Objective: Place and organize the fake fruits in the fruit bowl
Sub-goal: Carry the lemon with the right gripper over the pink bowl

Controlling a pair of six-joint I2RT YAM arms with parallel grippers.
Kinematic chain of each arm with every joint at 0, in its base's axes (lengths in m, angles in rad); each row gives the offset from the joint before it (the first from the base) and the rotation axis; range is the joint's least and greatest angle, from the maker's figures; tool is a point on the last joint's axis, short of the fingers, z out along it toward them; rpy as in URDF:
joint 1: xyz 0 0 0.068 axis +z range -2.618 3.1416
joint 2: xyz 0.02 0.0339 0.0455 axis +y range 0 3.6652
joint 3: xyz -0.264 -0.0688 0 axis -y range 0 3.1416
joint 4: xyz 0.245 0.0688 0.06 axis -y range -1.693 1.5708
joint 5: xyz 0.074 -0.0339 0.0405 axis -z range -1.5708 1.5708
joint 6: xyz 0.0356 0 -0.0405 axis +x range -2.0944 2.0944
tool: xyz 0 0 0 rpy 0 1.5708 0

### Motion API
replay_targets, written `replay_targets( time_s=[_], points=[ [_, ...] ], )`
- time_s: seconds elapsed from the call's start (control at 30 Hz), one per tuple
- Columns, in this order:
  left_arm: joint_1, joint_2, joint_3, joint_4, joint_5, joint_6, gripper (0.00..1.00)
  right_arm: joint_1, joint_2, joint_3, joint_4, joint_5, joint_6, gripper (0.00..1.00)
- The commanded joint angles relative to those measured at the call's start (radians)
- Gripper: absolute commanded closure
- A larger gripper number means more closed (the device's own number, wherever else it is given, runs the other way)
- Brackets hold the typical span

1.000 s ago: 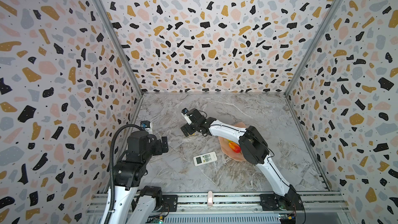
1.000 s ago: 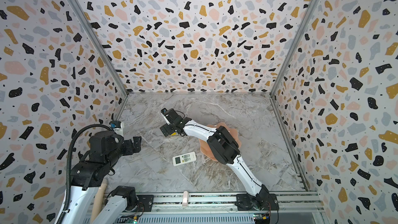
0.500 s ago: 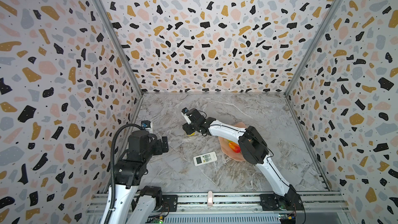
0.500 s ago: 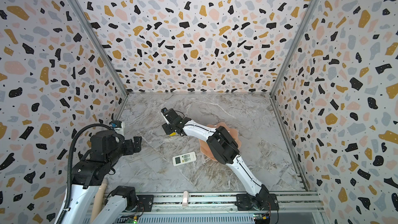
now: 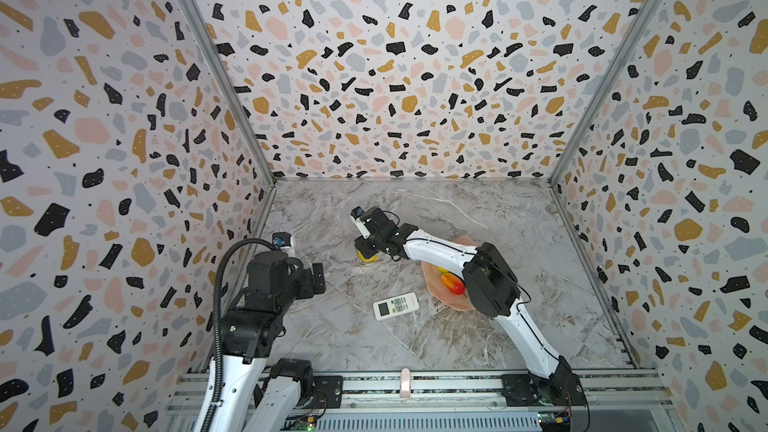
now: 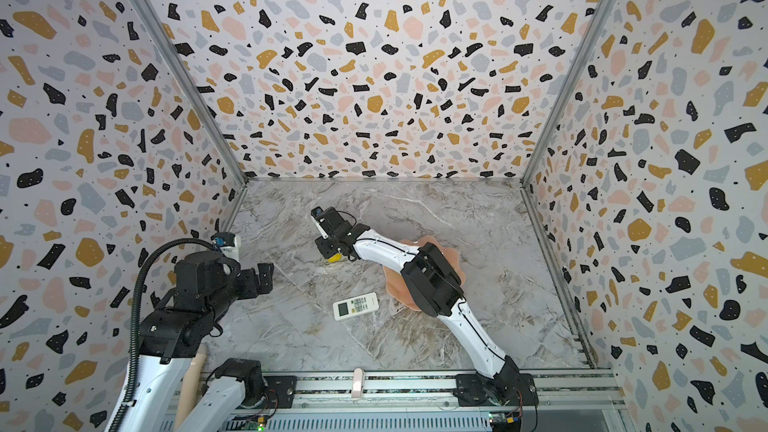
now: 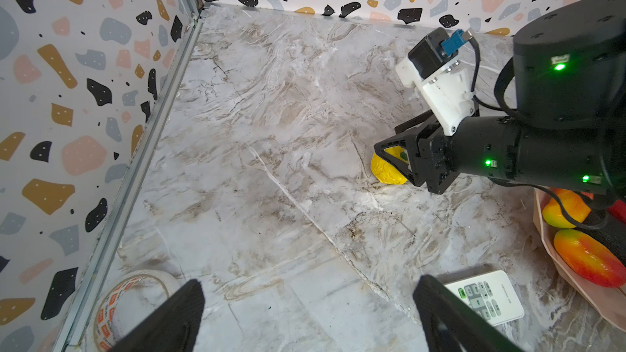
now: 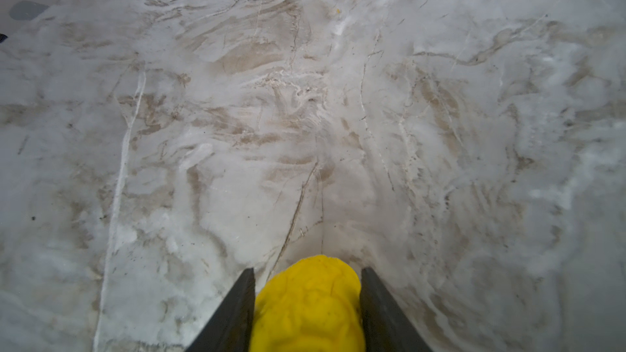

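Note:
The bumpy yellow ball (image 8: 306,303) is pinched between the two dark fingers of my right gripper (image 8: 306,275), low over the marble table; it also shows in both top views (image 5: 368,258) (image 6: 333,258) and in the left wrist view (image 7: 386,172). My right arm reaches left across the pink fruit bowl (image 5: 455,305) (image 6: 419,243) (image 7: 542,231). Two red-orange-yellow ovals (image 7: 564,209) (image 7: 587,257) lie in the bowl; one shows in a top view (image 5: 453,283). My left gripper (image 7: 305,303) (image 5: 318,280) hangs open and empty at the left, away from the fruits.
A white remote control (image 5: 395,306) (image 6: 355,306) (image 7: 484,296) lies on the table between the bowl and the front rail. A tape roll (image 7: 135,296) sits by the left wall. Speckled walls enclose the table on three sides.
The right gripper's jaws have closed from wide apart onto the yellow ball. Both arms have stayed nearly in place.

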Motion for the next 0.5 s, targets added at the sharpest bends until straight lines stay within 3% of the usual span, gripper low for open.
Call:
replay_targets(
  time_s=[0.0, 0.23, 0.47],
  points=[
    [-0.002, 0.0, -0.013, 0.019, 0.014, 0.012, 0.01, -0.002, -0.144, -0.013, -0.007, -0.002, -0.021, 0.63],
    [-0.002, -0.002, -0.013, 0.019, 0.014, 0.011, 0.01, -0.001, -0.215, -0.039, -0.039, 0.004, -0.042, 0.69],
    [-0.002, 0.0, -0.013, 0.019, 0.014, 0.012, 0.0, 0.002, -0.446, -0.207, -0.054, 0.03, -0.076, 0.7]
  ],
)
